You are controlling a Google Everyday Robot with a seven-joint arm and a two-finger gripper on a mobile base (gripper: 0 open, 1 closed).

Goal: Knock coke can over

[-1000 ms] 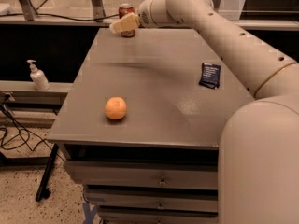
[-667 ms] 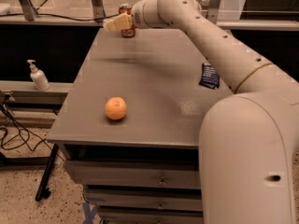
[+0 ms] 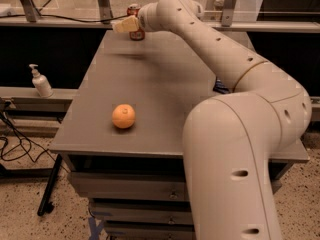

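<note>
The coke can (image 3: 133, 10) stands upright at the far edge of the counter (image 3: 165, 99), in the upper left of the frame. The claw (image 3: 125, 25) is right in front of it, its tip pointing left. I cannot tell if the claw is loose or clenched.

End effector (image 3: 124, 25) at the worktop's (image 3: 165, 94) far edge overlaps the coke can (image 3: 133, 8): can's middle hidden, lettering unreadable. Dark object (image 3: 220, 88) mostly hidden behind the arm (image 3: 235, 149). Arm base cut off at bottom edge.
</note>
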